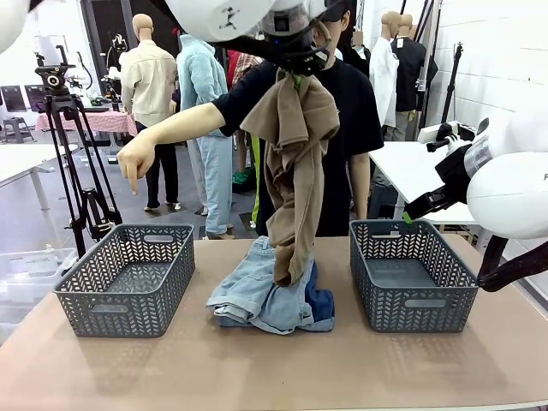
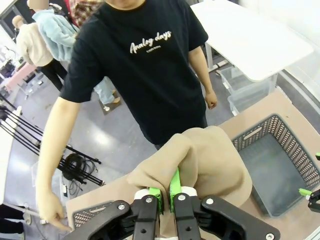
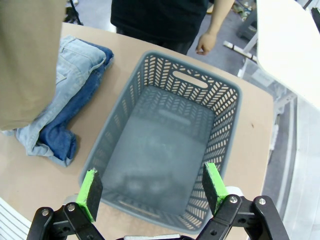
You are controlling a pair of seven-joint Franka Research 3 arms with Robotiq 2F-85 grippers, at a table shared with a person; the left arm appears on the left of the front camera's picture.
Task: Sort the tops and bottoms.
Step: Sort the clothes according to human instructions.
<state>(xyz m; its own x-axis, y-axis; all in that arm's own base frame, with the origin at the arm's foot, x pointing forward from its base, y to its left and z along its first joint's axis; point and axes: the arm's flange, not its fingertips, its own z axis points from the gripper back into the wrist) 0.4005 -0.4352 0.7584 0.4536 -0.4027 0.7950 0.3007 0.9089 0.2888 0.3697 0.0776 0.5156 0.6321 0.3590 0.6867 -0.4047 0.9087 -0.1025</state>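
High over the table's middle, my left gripper [image 1: 295, 79] is shut on a tan-beige top [image 1: 294, 171] that hangs down to the denim pile. In the left wrist view the green pads [image 2: 166, 192] pinch a fold of the tan top [image 2: 210, 160]. The bottoms lie in a heap beneath it: pale light-blue denim [image 1: 248, 295] over darker blue denim [image 1: 320, 304]. My right gripper [image 3: 152, 187] stands open above the right grey basket [image 3: 150, 75], nothing between its fingers. Beside that basket lie the pale denim [image 3: 75, 65] and dark denim [image 3: 57, 140].
A left grey basket [image 1: 128, 278] and a right grey basket [image 1: 411, 274], both with bare floors, flank the pile. A person in a black T-shirt [image 1: 351, 103] stands at the far edge, one hand [image 1: 135, 163] pointing down over the left basket. A tripod [image 1: 73, 145] stands behind.
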